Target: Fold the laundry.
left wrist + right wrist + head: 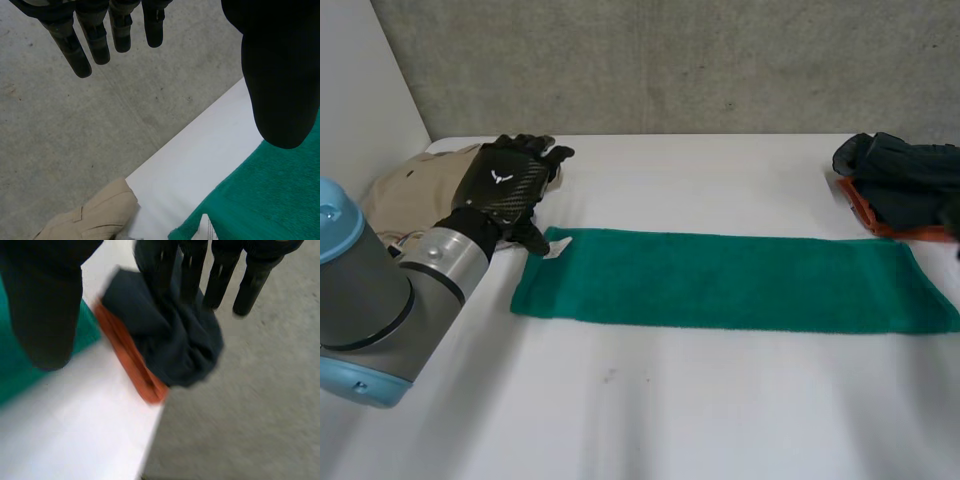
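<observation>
While your left hand (505, 185) and right hand (45, 300) hang spread | pinch green towel's (730, 280) far-left corner, seemingly tagged, squarely.

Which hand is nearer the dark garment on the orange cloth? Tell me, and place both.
Right. The right hand hangs just over the dark garment. The left hand is at the opposite end of the green towel, beside the beige garment.
</observation>
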